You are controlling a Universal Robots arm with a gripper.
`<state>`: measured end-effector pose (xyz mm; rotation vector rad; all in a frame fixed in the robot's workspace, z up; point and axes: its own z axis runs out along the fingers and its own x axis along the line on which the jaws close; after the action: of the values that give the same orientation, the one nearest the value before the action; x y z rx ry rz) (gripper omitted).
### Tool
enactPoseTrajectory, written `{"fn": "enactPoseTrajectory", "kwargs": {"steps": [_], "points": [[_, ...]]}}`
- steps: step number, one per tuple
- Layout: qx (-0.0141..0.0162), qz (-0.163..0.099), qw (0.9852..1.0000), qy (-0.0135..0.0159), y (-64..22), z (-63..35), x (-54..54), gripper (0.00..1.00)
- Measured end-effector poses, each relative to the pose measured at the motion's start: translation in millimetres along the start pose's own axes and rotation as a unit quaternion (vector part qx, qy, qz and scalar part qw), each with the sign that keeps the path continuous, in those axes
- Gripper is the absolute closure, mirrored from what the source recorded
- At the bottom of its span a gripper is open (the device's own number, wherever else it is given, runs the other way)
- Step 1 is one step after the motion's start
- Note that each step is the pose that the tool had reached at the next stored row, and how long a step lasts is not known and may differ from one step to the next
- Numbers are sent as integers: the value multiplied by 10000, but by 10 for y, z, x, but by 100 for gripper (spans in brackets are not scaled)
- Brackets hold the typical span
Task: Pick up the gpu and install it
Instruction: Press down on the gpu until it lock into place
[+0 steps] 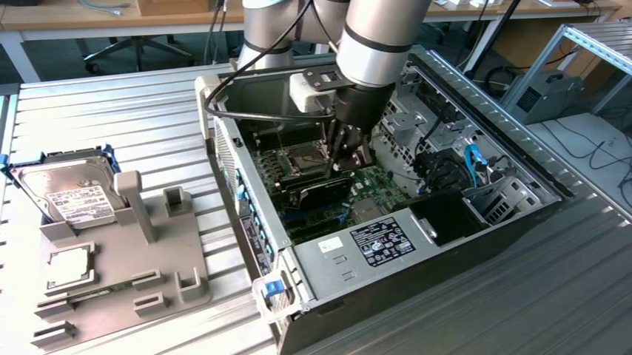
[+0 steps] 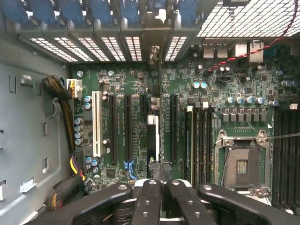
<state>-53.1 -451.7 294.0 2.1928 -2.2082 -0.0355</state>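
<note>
The gpu (image 2: 159, 117) stands on edge over the motherboard (image 2: 131, 84) inside the open computer case (image 1: 513, 222), held from above by the fingers (image 2: 145, 197), which are closed on it. A hard drive (image 1: 69, 194) rests on the grey holder (image 1: 118, 296) on the counter (image 1: 118, 118).

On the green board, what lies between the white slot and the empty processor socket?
In the wrist view: black slots and the graphics card, seen edge-on, between white slot and socket.
</note>
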Motion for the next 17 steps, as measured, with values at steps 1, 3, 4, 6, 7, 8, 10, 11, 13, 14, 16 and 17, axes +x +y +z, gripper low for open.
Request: {"fn": "enactPoseTrajectory", "kwargs": {"steps": [1, 3, 4, 6, 7, 8, 10, 11, 13, 14, 16, 17], "points": [[1, 0, 10000, 0, 101, 27, 1, 89], [3, 0, 10000, 0, 355, 90, 3, 89], [4, 0, 10000, 0, 450, 141, 3, 89], [4, 0, 10000, 0, 463, 175, 1, 89], [4, 0, 10000, 5, 463, 182, -38, 89], [3, 0, 10000, 7, 463, 194, -50, 89], [4, 1, 10000, 20, 464, 225, -78, 89], [2, 1, 10000, 25, 464, 271, -79, 89], [9, 5, 9999, 130, 475, -91, -81, 89], [6, 5, 9999, 130, 469, -96, -81, 89], [-37, 5, 9999, 130, 407, -99, -78, 89], [-64, 4, 9999, 131, 369, -102, -77, 89]]}}
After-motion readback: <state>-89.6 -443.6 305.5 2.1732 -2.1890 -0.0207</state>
